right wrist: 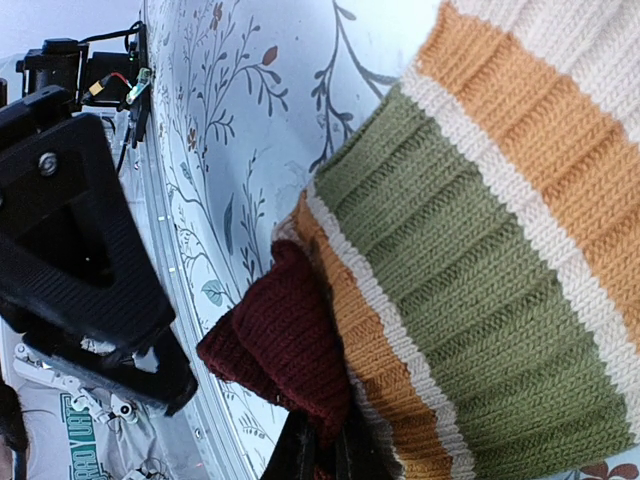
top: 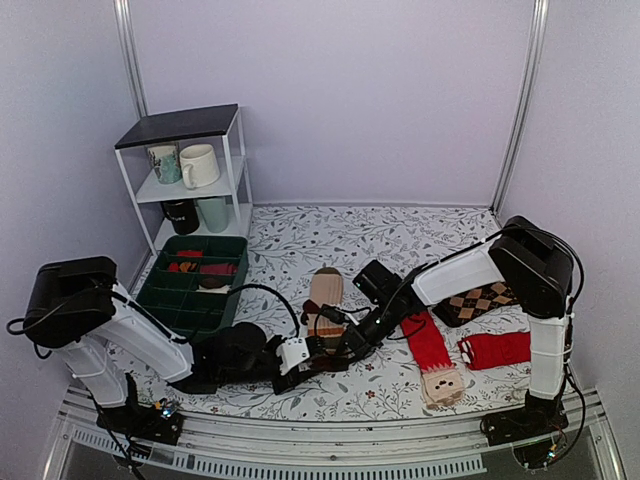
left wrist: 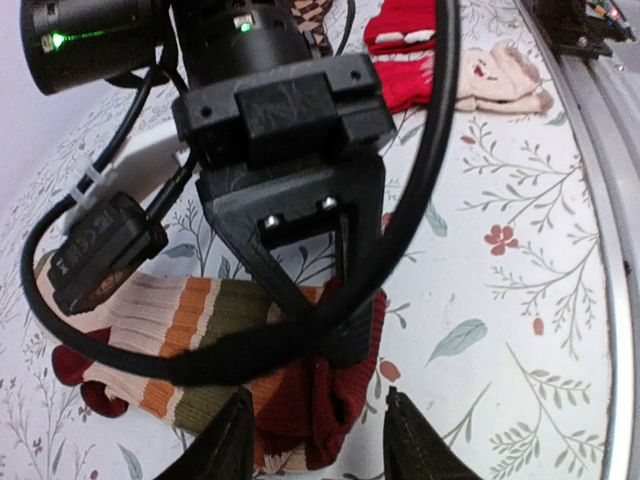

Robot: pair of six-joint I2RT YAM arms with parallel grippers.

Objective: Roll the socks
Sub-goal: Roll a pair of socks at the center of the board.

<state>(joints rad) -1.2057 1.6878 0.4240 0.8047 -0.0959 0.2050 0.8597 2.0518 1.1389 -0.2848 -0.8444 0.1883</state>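
Pinching the maroon toe of the striped socks (left wrist: 190, 320) in our right end effector (right wrist: 318, 452), we see them lie crosswise just ahead of our spread left end effector (left wrist: 318, 442).

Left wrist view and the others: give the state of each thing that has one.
striped socks: lying flat, maroon end folded up, not yet rolled.
right gripper: shut, pinching the maroon end.
left gripper: jaws apart just short of that fold, holding nothing.
red socks: flat, unrolled.
argyle socks: flat, unrolled.
white mug: upright.
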